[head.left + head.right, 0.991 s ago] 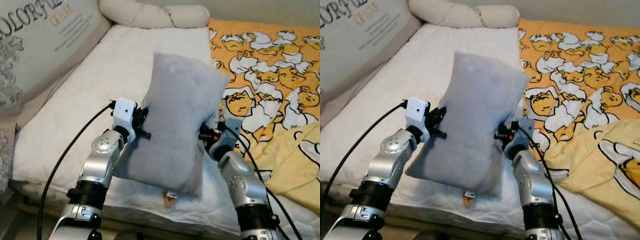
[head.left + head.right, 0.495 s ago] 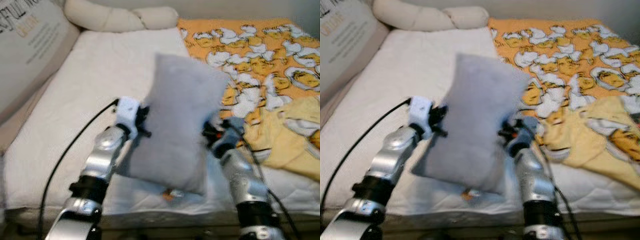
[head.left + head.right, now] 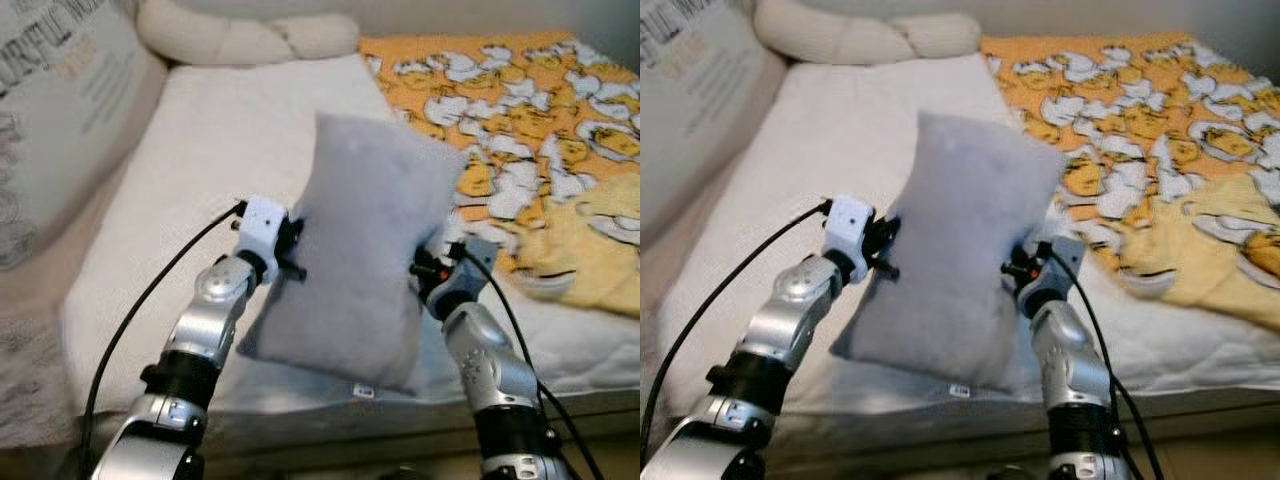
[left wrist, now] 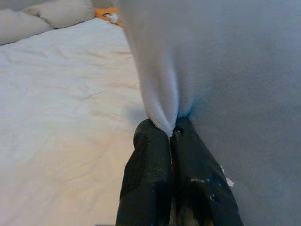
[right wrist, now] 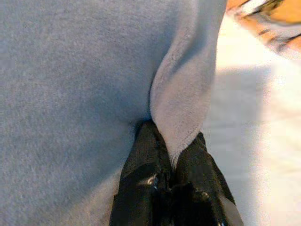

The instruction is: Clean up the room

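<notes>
White mattress (image 3: 190, 160) spreads before me, with an orange cartoon-print blanket (image 3: 520, 80) on its right half and a yellow blanket (image 3: 600, 250) cut off at the right edge. At far left, a large printed cushion (image 3: 60, 110) has lettering too cropped to read. I hold a grey pillow (image 3: 360, 250) upright above the mattress's near edge. My left gripper (image 4: 171, 134) pinches its left side; my right gripper (image 5: 174, 150) pinches its right side, both clamped on folds of fabric.
</notes>
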`<state>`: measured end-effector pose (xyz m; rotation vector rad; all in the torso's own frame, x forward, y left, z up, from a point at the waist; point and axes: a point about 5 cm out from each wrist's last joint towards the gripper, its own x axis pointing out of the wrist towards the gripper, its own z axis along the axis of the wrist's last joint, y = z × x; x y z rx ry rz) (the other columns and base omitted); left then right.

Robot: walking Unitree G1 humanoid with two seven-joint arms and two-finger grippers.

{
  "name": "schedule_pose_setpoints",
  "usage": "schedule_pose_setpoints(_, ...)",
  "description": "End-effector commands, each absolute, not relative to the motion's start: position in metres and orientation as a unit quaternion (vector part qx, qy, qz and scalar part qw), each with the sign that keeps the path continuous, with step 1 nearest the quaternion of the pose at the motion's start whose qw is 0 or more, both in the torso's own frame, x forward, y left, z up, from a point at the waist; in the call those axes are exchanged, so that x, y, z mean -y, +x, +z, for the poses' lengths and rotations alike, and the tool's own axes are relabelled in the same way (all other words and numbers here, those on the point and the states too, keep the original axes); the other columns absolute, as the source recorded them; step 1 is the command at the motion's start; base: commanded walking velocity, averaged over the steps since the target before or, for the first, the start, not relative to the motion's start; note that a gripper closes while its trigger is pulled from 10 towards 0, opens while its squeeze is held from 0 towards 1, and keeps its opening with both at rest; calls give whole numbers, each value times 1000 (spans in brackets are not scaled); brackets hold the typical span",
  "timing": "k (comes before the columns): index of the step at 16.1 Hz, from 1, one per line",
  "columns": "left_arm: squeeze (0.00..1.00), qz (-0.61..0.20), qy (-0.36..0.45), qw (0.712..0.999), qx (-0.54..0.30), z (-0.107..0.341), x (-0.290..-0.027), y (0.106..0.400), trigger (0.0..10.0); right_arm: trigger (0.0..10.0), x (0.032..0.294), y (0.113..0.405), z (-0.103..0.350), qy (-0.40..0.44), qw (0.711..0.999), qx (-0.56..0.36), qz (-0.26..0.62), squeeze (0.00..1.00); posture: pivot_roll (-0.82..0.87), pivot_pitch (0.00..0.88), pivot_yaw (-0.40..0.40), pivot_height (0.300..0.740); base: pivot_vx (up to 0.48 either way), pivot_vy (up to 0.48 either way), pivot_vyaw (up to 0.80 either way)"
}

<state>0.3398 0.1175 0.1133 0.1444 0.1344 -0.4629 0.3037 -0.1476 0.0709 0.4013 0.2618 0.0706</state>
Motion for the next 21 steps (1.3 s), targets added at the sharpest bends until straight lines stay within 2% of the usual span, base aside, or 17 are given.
schedule_pose_setpoints(1,0,-208,79,973,-56,120,-130,343,10000,10000,142,308,81,197,973,-108,45,0,-11,0,67,740,0,382,0)
schedule_pose_setpoints(14,0,-203,52,977,-39,124,-118,346,10000,10000,147,312,83,198,974,-103,35,0,-21,0,56,740,0,299,0)
schedule_pose_setpoints(21,0,-199,50,978,-28,129,-128,347,10000,10000,140,319,88,194,973,-101,68,0,-4,0,43,740,36,0,0)
